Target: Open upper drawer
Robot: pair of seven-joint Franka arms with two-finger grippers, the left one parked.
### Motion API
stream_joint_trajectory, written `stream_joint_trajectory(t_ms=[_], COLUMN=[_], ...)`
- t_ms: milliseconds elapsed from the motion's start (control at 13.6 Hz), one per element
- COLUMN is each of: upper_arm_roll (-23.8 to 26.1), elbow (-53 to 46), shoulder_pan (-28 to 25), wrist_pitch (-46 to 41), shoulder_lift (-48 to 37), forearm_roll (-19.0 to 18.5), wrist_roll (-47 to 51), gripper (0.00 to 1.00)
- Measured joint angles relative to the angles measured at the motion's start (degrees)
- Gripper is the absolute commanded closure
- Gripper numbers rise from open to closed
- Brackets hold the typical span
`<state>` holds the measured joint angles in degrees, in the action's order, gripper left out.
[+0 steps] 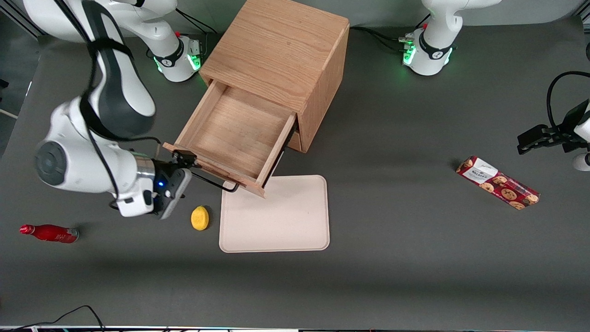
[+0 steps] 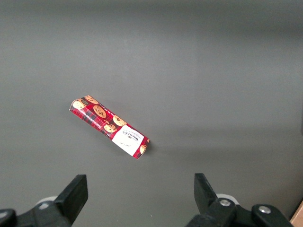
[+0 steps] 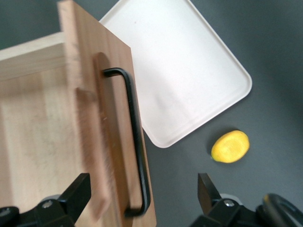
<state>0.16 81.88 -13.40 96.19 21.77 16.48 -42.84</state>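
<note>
The upper drawer (image 1: pixel 235 133) of the light oak cabinet (image 1: pixel 276 50) stands pulled far out, its wooden tray bare inside. Its thin dark bar handle (image 1: pixel 212 180) runs along the drawer front, nearest the front camera. My right gripper (image 1: pixel 185 161) is open at the end of the drawer front toward the working arm's end of the table. In the right wrist view the gripper (image 3: pixel 142 201) straddles the handle (image 3: pixel 135 142) and the drawer front (image 3: pixel 94 94), with both fingers apart from them. The lower drawer is hidden under the upper one.
A pale tray (image 1: pixel 276 216) (image 3: pixel 189 71) lies on the table partly under the open drawer's front. A yellow lemon (image 1: pixel 199 217) (image 3: pixel 230 146) sits beside it, near my gripper. A red bottle (image 1: pixel 48 233) lies toward the working arm's end, a red cookie box (image 1: pixel 498 182) (image 2: pixel 110 126) toward the parked arm's.
</note>
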Motion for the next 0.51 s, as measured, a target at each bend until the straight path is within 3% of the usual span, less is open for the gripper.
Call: stream_joint_trajectory(t_ms=[220, 513], upper_arm_roll=[-1.37, -1.35], elbow=[0.07, 6.21], shoulder_pan=[0.88, 0.68], wrist_pitch=[-5.64, -7.48], shoulder_lift=[-5.46, -13.67], forearm_roll=[-1.50, -9.35], wrist_roll=[8.24, 26.76], gripper=[0.00, 0.00])
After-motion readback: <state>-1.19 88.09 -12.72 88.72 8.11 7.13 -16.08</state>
